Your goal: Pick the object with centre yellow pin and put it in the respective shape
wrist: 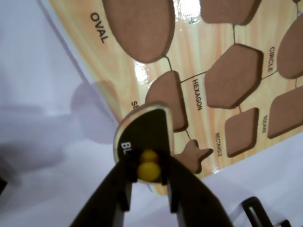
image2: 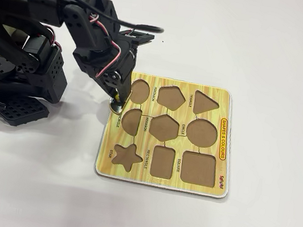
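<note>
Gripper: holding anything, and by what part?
Yes. The gripper is shut on the yellow centre pin of a black, cream-rimmed semicircle puzzle piece.

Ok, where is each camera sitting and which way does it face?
Wrist view: rides on the arm, looks down past the pincer at the black semicircle piece and shape board; only the pincer fingers show.
Fixed view: above the table, angled down at the board; the whole arm shows at left.
Shared: board, pincer, held piece.

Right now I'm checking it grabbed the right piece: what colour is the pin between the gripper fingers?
Yellow pin, clearest in the wrist view.
</note>
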Controlling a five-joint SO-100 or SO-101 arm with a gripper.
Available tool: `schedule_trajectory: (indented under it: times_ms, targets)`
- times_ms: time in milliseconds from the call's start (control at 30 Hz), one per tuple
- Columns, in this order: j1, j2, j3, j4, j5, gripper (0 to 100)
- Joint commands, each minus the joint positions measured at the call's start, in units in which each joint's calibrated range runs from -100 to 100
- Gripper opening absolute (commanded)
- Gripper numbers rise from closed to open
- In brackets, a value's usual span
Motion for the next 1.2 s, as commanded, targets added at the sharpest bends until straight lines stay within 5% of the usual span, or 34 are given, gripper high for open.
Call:
schedule_trajectory:
  times_ms: [0,1167]
  targets:
    - [2.25,-0.37,-1.89,-0.68,2.99,1]
    - [3.42,15.61,-9.17,-6.65,7.38,1]
